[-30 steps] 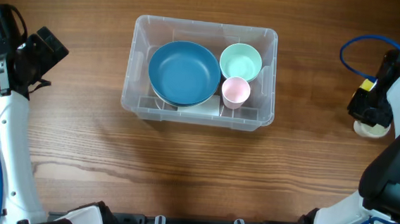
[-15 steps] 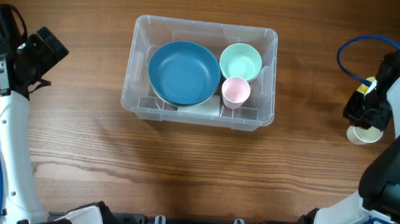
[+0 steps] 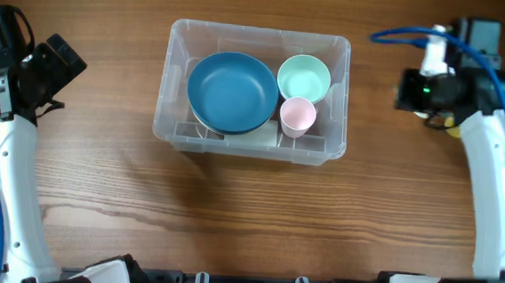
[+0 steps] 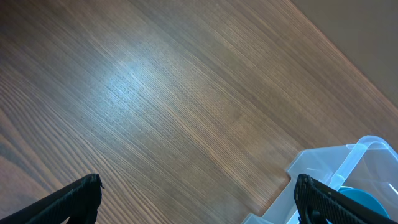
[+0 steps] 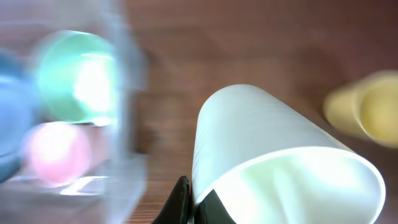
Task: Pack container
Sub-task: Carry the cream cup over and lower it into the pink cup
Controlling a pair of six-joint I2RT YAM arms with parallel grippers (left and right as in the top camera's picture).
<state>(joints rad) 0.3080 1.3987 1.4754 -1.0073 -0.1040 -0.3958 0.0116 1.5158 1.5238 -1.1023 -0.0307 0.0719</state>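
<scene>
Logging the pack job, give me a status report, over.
Left tool open, idle. Right tool shut on white cup, near container. Nothing between them; yellow cup aside.

Top-down overhead, close wrists (container [image 3: 260,31] shared)

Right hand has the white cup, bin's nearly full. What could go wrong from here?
The right hand pinches the white cup by one thin wall at the rim, tilted sideways; it could slip or crumple. In the container, the blue bowl, mint cup and pink cup leave little free floor, so the cup may catch the rim or knock the pink cup over.
</scene>
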